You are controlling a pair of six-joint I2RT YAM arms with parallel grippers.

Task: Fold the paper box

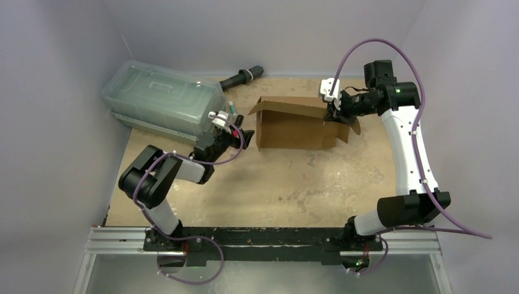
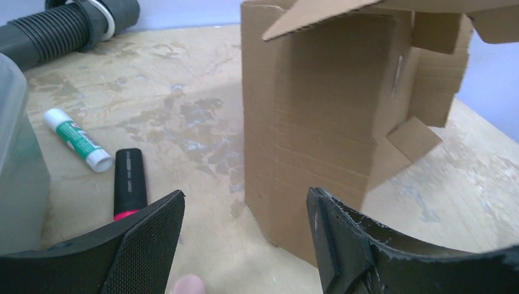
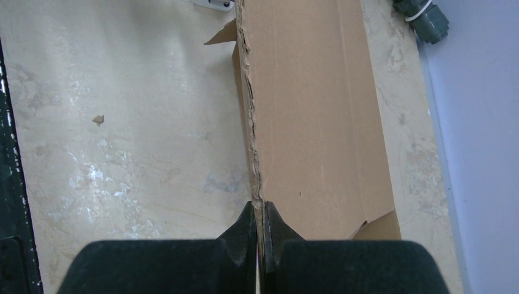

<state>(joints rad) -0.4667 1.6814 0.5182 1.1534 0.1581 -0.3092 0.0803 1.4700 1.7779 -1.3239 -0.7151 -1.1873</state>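
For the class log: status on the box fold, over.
Left gripper open, short of paper box. Right gripper shut on its edge. Glue stick, marker lie by left gripper.

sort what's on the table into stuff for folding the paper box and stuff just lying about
For the job:
paper box, standing part-folded
right gripper, pinching its edge
left gripper, open, near it, holding nothing

Lying about:
clear lidded container
glue stick
black marker with pink end
dark ribbed hose
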